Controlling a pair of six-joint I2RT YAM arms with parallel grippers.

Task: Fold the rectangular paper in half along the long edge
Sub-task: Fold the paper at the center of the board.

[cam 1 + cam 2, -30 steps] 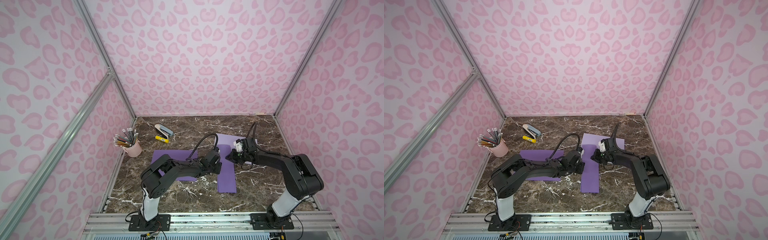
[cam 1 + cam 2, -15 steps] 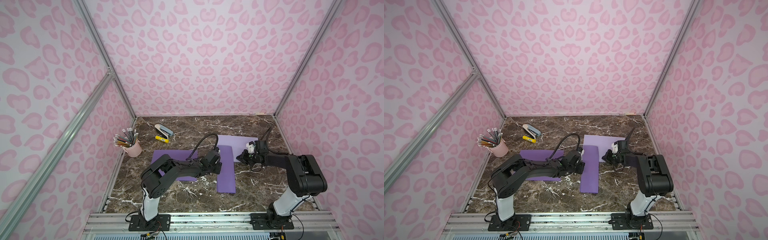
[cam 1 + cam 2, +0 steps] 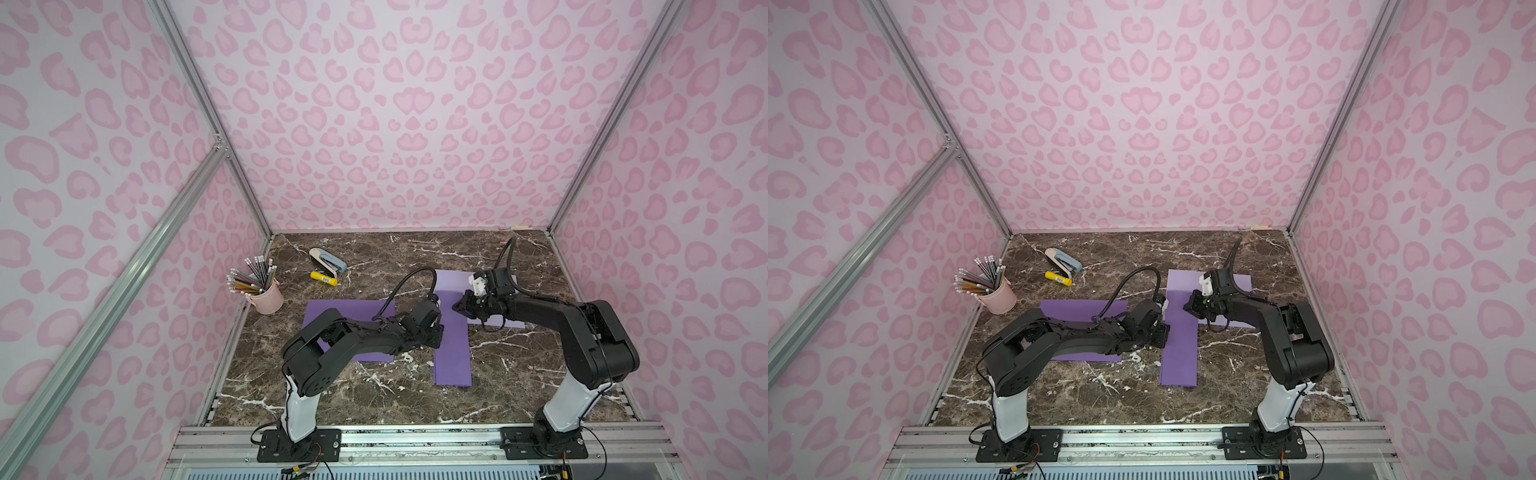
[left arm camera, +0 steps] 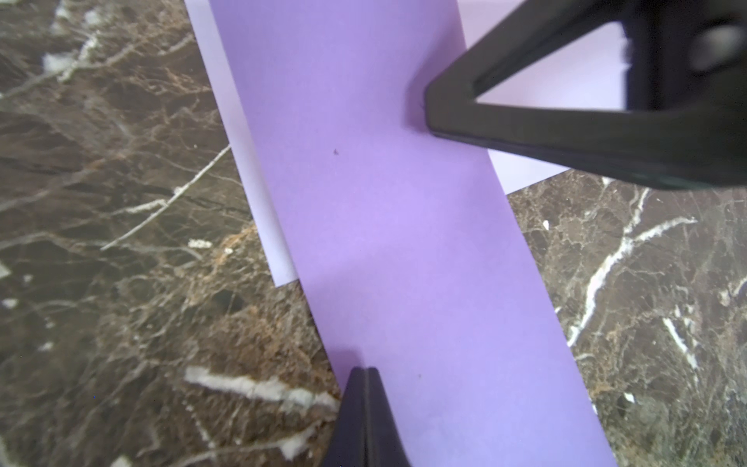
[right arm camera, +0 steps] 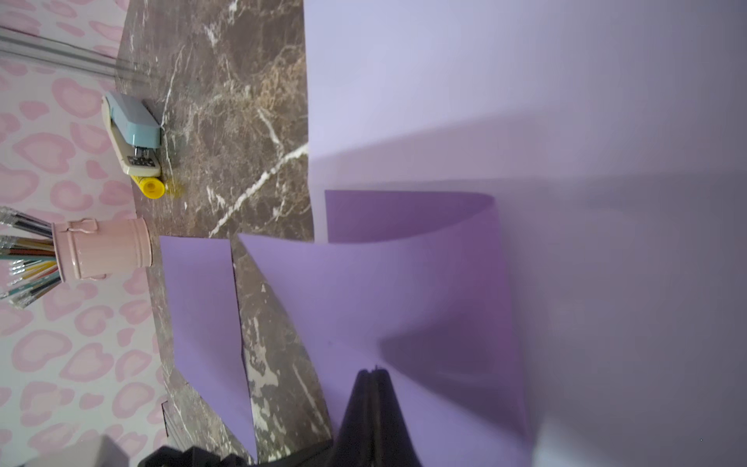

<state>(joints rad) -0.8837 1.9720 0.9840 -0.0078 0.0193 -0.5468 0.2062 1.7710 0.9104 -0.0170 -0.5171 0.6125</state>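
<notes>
Task paper: the purple paper (image 3: 453, 357) (image 3: 1179, 353), thin and matte, is lying already folded into a long narrow strip. It is in the middle of the table, between the two arms.
Far end: it is overlapping a paler lavender sheet (image 3: 451, 279) (image 5: 525, 81). In the right wrist view the upper layer (image 5: 384, 291) is arching up there in a soft curve.
Left claw: the left gripper (image 4: 366, 378) is showing its two black fingers pressed together, with nothing between them. Its tip is sitting at the strip's left long edge.
Right claw: the right gripper (image 3: 457, 308) (image 4: 430, 109) is closed too and is gripping nothing. Its pointed black tip is resting on the strip near the right long edge, over the lavender sheet.
Table top (image 3: 374, 399): dark brown marble look with white veins, smooth.
Second purple sheet (image 3: 349, 309) (image 5: 202, 307): a flat rectangle, lying left of the strip and apart from it.
Other things: a round pink cup (image 3: 268, 297) full of pencils (image 3: 249, 276) is standing by the left wall. A pale blue and cream stapler (image 3: 328, 261) and a small yellow tube (image 3: 324, 279) are lying just beside each other, far left.
In the way: the left arm (image 3: 332, 345) is covering part of the second purple sheet. The right arm (image 3: 582, 324) and its cable (image 3: 505, 257) are hiding much of the lavender sheet in both top views.
Walls (image 3: 415, 124): pale, printed with pink heart-like spots.
</notes>
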